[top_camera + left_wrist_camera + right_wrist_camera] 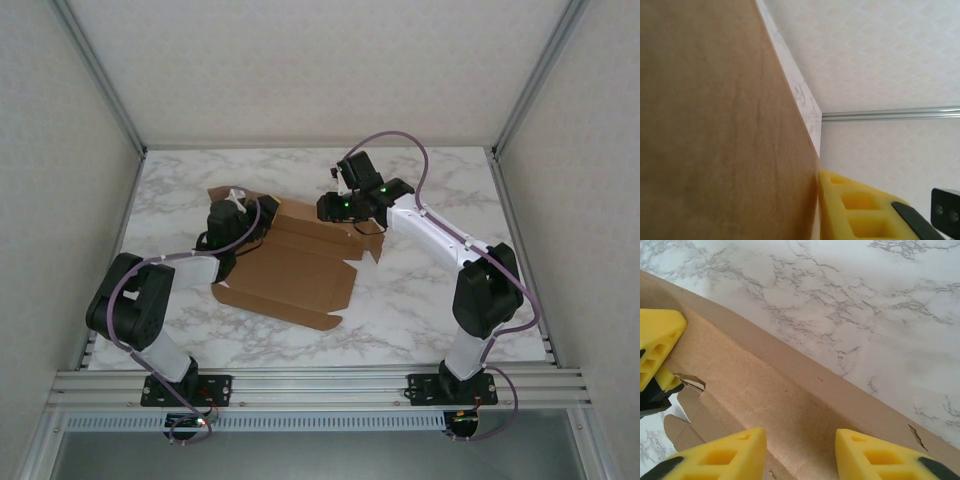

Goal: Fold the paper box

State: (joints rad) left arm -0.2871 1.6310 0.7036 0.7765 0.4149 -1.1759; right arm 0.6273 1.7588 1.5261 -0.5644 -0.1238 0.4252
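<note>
A: Biggest first?
B: Marble table (430, 300), spread under both arms.
A: And on the table?
B: Brown paper box (290, 280), lying left of the table's middle, half folded: flat panel toward the table's near edge, walls raised toward the far edge.
A: And the left gripper (238, 207)?
B: Over the table's left half, at the raised wall's left end. From the left wrist, one yellow finger (855, 210) tight against a cardboard panel; impossible to say whether clamped or loose.
A: And the right gripper (800, 460)?
B: Near the table's centre, at the wall's right end. Spread apart, both yellow fingers (880, 457) close over the cardboard wall, nothing pinched between. Bare marble of the table past that wall.
</note>
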